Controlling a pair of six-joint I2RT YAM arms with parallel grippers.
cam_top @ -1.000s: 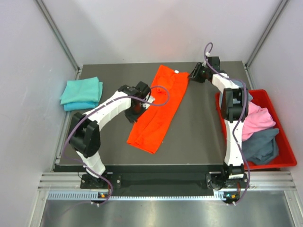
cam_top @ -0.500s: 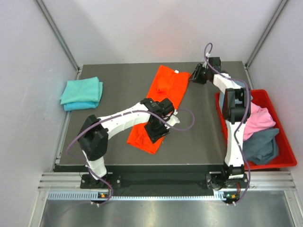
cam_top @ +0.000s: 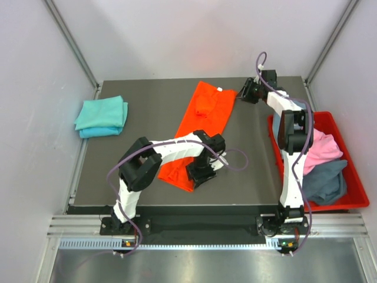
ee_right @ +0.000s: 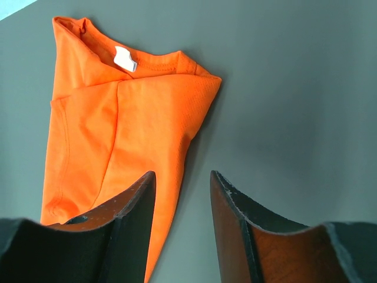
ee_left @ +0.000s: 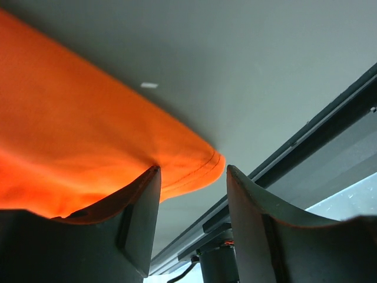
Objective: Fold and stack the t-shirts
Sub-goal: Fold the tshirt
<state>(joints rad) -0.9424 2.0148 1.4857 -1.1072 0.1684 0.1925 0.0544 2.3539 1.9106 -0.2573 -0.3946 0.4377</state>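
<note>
The bright orange t-shirt (cam_top: 203, 127), folded into a long strip, lies slanted across the middle of the table, its white neck label at the far end. My left gripper (cam_top: 199, 175) is open, low over the shirt's near right corner (ee_left: 194, 162), the hem just in front of its jaws. My right gripper (cam_top: 242, 92) is open and empty beside the shirt's far right corner (ee_right: 194, 88). A folded teal t-shirt (cam_top: 101, 115) lies at the far left. Pink (cam_top: 321, 147) and grey-blue (cam_top: 324, 180) t-shirts lie in the bin.
The red plastic bin (cam_top: 353, 177) stands at the table's right edge. The table's front edge and metal rail (ee_left: 306, 153) are just beyond the left gripper. White walls enclose the table at back and sides.
My left arm has swung from the shirt's left edge across to its near right corner. My right gripper has stayed by the far corner. The far end of the shirt now shows a folded-in sleeve.
</note>
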